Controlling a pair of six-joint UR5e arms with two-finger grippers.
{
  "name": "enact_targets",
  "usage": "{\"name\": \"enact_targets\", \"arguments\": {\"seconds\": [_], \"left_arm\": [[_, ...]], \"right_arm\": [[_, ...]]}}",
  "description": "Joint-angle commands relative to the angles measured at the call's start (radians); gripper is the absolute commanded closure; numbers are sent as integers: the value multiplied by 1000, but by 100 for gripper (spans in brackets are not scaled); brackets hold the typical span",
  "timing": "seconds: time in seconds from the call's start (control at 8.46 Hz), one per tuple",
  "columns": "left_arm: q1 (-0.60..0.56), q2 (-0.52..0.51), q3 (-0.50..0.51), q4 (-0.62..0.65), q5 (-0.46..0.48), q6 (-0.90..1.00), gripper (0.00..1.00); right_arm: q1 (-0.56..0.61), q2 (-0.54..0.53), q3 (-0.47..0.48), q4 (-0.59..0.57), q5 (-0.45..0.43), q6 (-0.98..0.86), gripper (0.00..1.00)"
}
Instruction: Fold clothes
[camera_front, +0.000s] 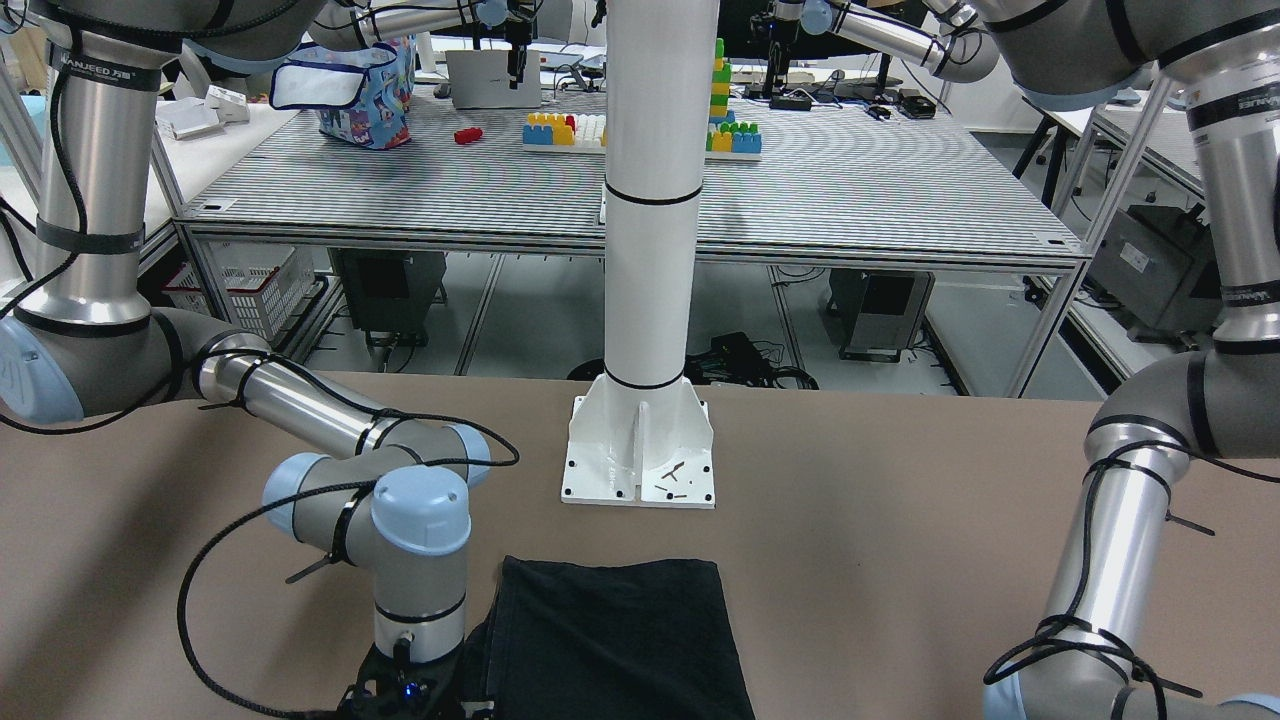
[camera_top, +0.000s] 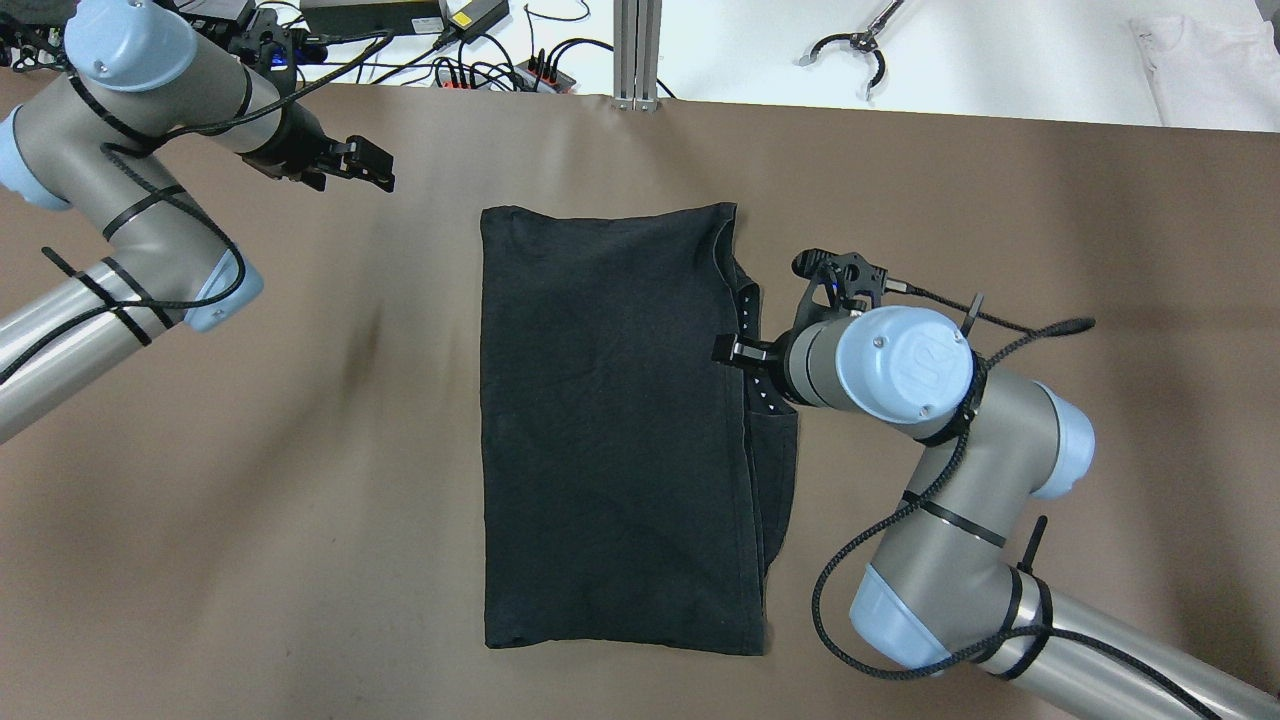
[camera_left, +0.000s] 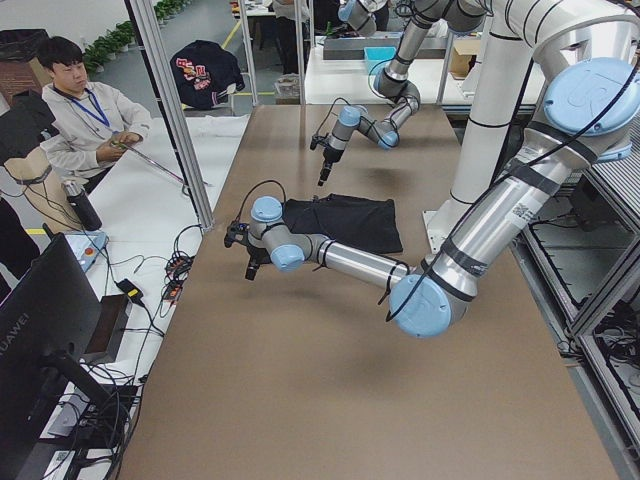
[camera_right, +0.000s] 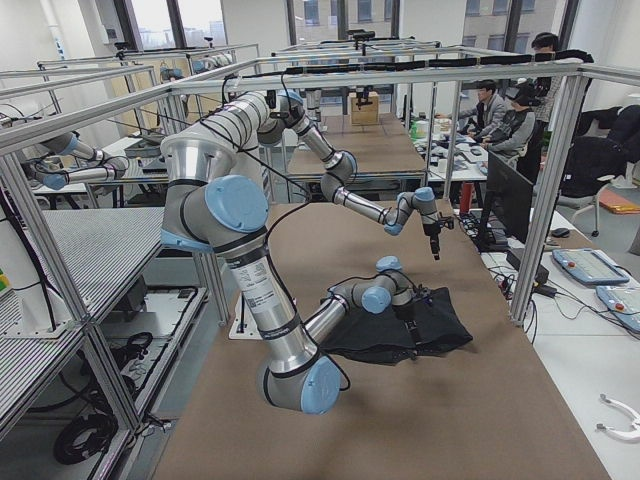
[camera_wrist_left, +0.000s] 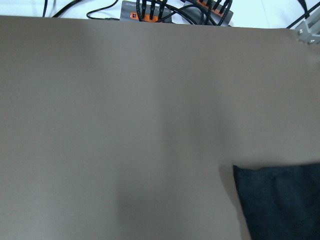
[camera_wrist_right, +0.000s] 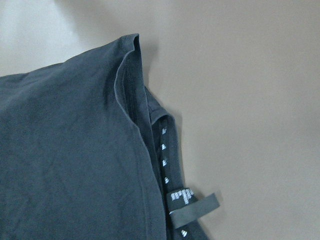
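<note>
Flat black fabric garment (camera_top: 610, 430) lying mid brown desk (camera_top: 300, 500), white metal pillar's base plate (camera_front: 640, 460) standing behind it on the robot's side, right end effector (camera_top: 735, 350) hanging at its right edge, left end effector (camera_top: 372, 168) hanging apart, beyond its far left corner

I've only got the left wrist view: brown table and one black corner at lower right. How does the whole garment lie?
Observer: The black garment lies flat as one rectangle. In the overhead view, under layers peek out along its right edge.
Operator: And the other arm?
Observer: The right gripper sits at that layered edge, about midway along. I cannot tell whether it grips the cloth.
Operator: And mine?
Observer: The left gripper is over bare table, apart from the garment's far left corner.
</note>
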Motion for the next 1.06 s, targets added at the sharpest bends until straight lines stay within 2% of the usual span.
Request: {"name": "enact_targets", "arguments": {"seconds": [0.0, 0.24, 0.47, 0.71, 0.95], "left_arm": [[65, 176, -290, -3, 29, -320, 0], [180, 320, -509, -5, 128, -558, 0], [344, 449, -683, -5, 274, -703, 0], [551, 536, -788, -3, 453, -812, 0], [807, 538, -794, -2, 727, -915, 0]], "right_arm": [[-66, -68, 38, 105, -20, 388, 7], [-115, -82, 41, 111, -107, 531, 7], [-186, -122, 45, 179, -211, 564, 7], [-226, -198, 83, 240, -257, 609, 7], [-246, -206, 96, 240, -268, 607, 7]]}}
